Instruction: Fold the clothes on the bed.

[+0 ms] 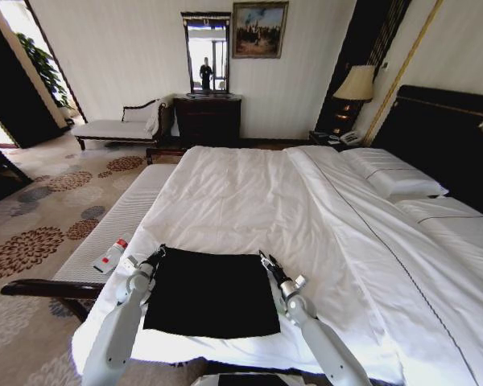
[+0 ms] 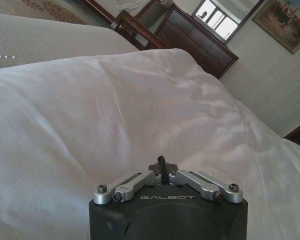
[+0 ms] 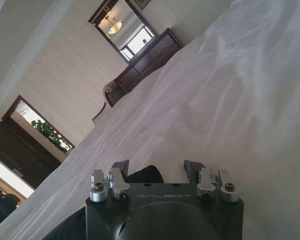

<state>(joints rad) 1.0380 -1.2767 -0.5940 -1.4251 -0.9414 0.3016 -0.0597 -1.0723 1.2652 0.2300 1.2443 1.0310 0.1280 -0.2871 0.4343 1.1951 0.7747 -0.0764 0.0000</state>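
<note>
2 grippers sit at the far corners of your black T-shirt (image 1: 212, 292), which lies as a flat rectangle near the foot of the bed (image 1: 249, 193) on the white duvet; no lettering shows on it. Your left gripper (image 1: 158, 252) is clenched on a pinch of the dark cloth at the far left corner. Your right gripper (image 1: 265, 259) is spread apart, dark fabric lying between its fingers (image 3: 121, 168). You can read "GALBOT" on both wrist housings.
</note>
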